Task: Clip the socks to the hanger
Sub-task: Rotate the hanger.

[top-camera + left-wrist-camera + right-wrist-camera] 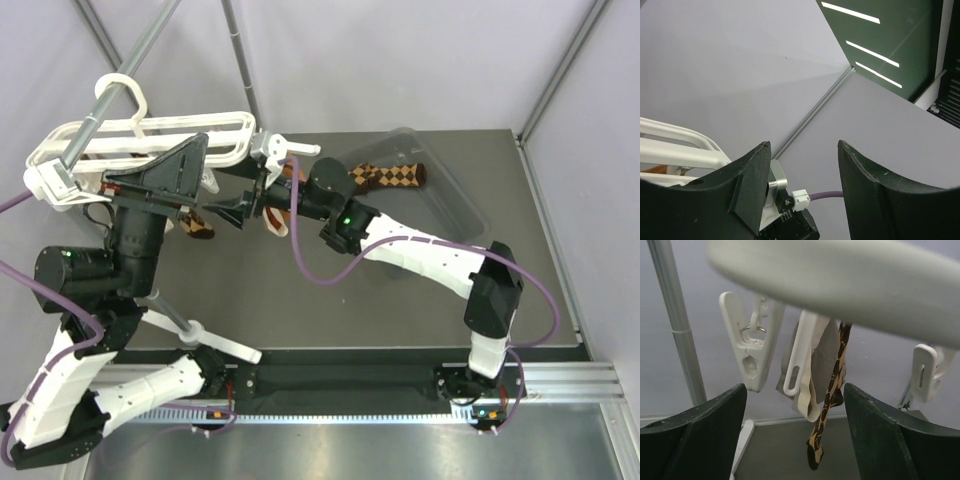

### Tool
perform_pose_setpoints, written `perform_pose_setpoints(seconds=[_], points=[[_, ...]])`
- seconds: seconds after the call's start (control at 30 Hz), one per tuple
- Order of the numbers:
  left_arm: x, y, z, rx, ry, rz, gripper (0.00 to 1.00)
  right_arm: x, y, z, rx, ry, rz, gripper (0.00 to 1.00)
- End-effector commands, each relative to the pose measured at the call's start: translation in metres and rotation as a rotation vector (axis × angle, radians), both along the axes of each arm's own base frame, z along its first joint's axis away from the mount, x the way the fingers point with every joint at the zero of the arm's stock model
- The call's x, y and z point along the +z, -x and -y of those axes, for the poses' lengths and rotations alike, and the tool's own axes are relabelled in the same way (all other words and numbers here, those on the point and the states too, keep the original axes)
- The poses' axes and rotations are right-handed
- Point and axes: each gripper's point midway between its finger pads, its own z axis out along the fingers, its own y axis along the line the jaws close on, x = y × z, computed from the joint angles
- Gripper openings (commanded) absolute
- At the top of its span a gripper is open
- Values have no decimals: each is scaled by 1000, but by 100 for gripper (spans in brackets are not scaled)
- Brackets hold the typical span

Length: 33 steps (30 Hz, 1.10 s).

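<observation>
- The white hanger (150,128) hangs on a grey pole (132,70), above the far-left part of the dark table (330,310).
- One argyle sock (832,385) dangles under the hanger's bar, among its white clips (752,350). Its top end is hidden behind the blurred bar, so I cannot tell which clip grips it.
- A grey-beige cloth (826,352) hangs under the hanger too, just behind that sock.
- The other argyle sock (395,177) lies well to the right of the hanger, inside a clear tub (460,205) on the table.
- The right gripper (795,390) sits just below the hanger's near edge, its fingers spread wide and gripping nothing. The dangling sock and a long clip hang beyond the gap, apart from both fingers.
- The left gripper (802,150) is raised beside the hanger's near side, with its fingers spread and nothing between them. In its wrist view the hanger's white bars show just left of the left finger.
</observation>
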Motion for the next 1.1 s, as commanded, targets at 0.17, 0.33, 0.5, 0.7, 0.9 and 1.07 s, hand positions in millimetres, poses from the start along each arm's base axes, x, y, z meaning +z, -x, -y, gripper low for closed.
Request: perform_pose_setpoints(seconds=[0.17, 0.33, 0.5, 0.7, 0.9, 1.07], points=[[-15, -16, 5, 45, -28, -63, 59, 65, 51, 20, 126, -180, 51, 75], [-25, -17, -2, 68, -29, -102, 57, 72, 53, 12, 154, -226, 3, 73], [-26, -14, -6, 66, -29, -112, 57, 75, 40, 6, 112, -257, -58, 62], [-33, -12, -12, 75, -34, -137, 56, 73, 34, 3, 91, -252, -83, 45], [-40, -9, -17, 78, -51, -172, 55, 69, 34, 1, 92, -235, -94, 31], [-45, -8, -16, 64, -69, -200, 54, 67, 35, 0, 97, -233, -93, 29]])
